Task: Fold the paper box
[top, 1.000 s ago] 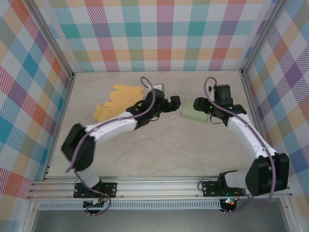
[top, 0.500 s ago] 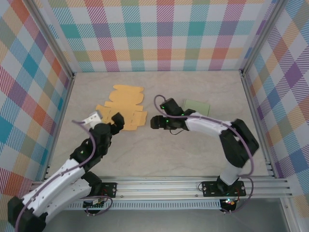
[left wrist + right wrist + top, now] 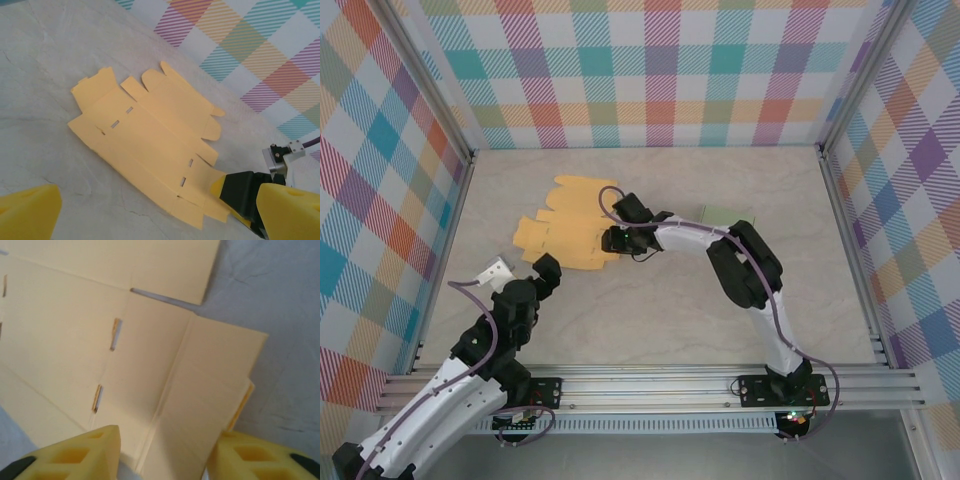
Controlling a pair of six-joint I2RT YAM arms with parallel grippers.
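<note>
The paper box (image 3: 565, 225) is a flat yellow cut-out with flaps and slots, lying unfolded on the table at back left. It also lies flat in the left wrist view (image 3: 150, 135). My right gripper (image 3: 611, 240) reaches across to the sheet's right end. Its yellow fingers (image 3: 85, 455) stand apart, with an end flap of the paper box (image 3: 210, 390) between them; the flap's edge touches the right finger. The same gripper (image 3: 235, 200) sits on the sheet's near corner. My left gripper (image 3: 546, 268) hangs wide open (image 3: 160, 220), just in front of the sheet and holding nothing.
A pale green flat piece (image 3: 728, 214) lies behind the right arm's forearm. Plaid walls close in the back and both sides. A metal rail (image 3: 650, 385) runs along the near edge. Bare tabletop (image 3: 650, 320) spreads across the front middle.
My left arm has drawn back from the middle to the near left. My right arm has swung leftwards from the green piece to the yellow sheet's right end, and its jaws have narrowed.
</note>
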